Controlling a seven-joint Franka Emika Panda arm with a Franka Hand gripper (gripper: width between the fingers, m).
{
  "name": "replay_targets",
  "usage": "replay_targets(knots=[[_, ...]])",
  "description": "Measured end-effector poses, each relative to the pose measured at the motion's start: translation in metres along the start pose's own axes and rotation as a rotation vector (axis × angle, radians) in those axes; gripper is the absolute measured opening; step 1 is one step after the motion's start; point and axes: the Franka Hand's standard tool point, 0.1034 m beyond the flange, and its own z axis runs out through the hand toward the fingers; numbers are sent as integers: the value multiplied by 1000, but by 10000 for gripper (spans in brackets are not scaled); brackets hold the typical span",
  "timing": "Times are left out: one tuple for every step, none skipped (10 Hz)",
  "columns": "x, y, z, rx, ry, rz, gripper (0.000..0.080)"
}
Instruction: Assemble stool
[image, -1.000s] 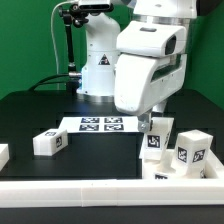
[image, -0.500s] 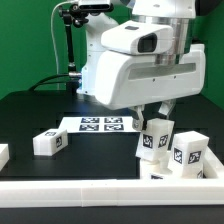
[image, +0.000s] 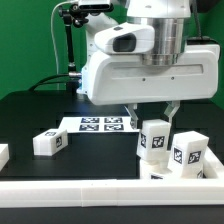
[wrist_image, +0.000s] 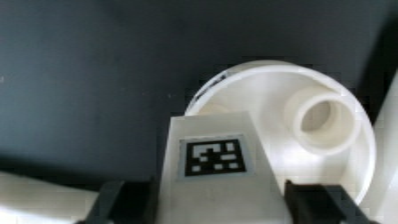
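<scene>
My gripper (image: 151, 122) is shut on a white oblong stool leg (image: 153, 140) and holds it upright, tag facing outward, at the exterior view's right. In the wrist view the same leg (wrist_image: 222, 160) sits between the two dark fingers (wrist_image: 121, 203), just over the round white seat (wrist_image: 267, 95) with its socket hole (wrist_image: 326, 120). Only a sliver of the seat (image: 158, 175) shows in the exterior view. A second leg (image: 190, 152) stands close beside the held one, on its right.
Another tagged leg (image: 48, 142) lies on the black table at the exterior view's left, and a further white piece (image: 3, 155) pokes in at the left edge. The marker board (image: 100, 124) lies behind. A white wall (image: 90, 190) runs along the front.
The wrist has turned so the gripper's broad face now shows. The held leg has swung from a tilt to upright and shifted slightly right.
</scene>
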Motion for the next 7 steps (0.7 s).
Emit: replay_targets(knots=[[0,-1,0,10,1,83,343],[0,-1,0,10,1,122,343],[1,-3,0,10,3,214,343],[1,-6,0,10,3,291,343],[1,-7,0,10,2,329,343],[1,-8,0,11,2,405,343],[1,-10,0,11,2,452,343]])
